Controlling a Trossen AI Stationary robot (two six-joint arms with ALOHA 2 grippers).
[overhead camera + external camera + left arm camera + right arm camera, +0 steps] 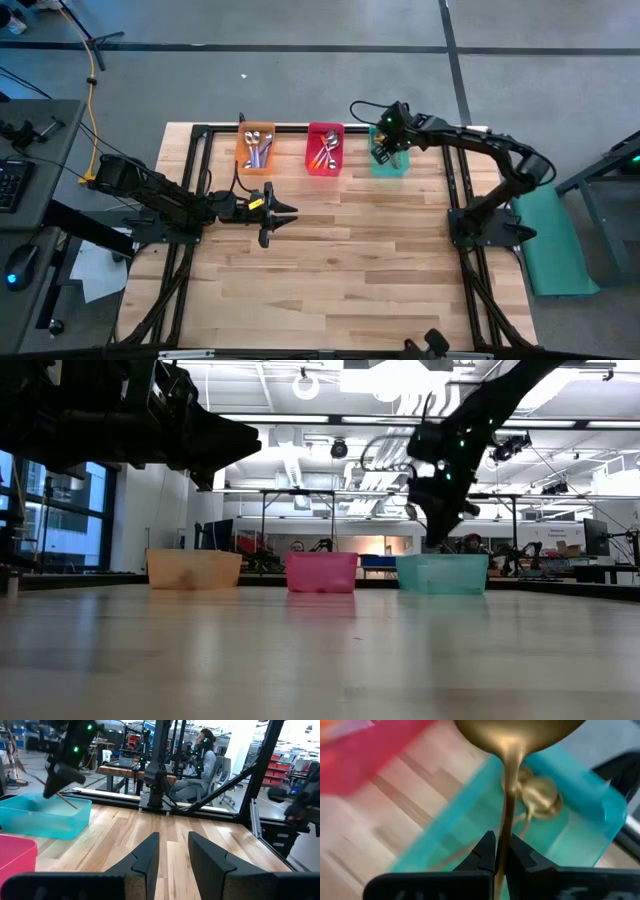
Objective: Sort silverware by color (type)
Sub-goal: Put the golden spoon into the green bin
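Silverware sits sorted in bins along the far edge of the wooden table [340,260] in the high view: purple-handled spoons [254,148] in the orange bin [255,165], red-handled spoons [325,152] in the pink bin [325,168]. The right gripper [385,140] hangs over the green bin [390,166], its arm reaching in from the right. The left gripper [283,212] hovers over bare wood nearer the table's middle, close to the orange bin, with nothing between its parted fingers.

From table height, the three bins stand in a row, orange [193,569], pink [321,572] and green [442,574]. The right gripper [440,510] hangs just above the green one; the left arm fills the upper left as a dark shape.

The left wrist view looks past its own parted, empty fingers [147,855] across the table; the green bin [45,815] lies beyond with the right gripper [57,782] above it, a thin handle slanting down from it toward the bin. A seated person [200,767] is behind the table.

The right wrist view shows its fingers [487,851] pinched tight on the handle of a gold spoon [510,775], bowl pointing away, held over the green bin [585,820]. More gold spoons [540,795] lie inside.
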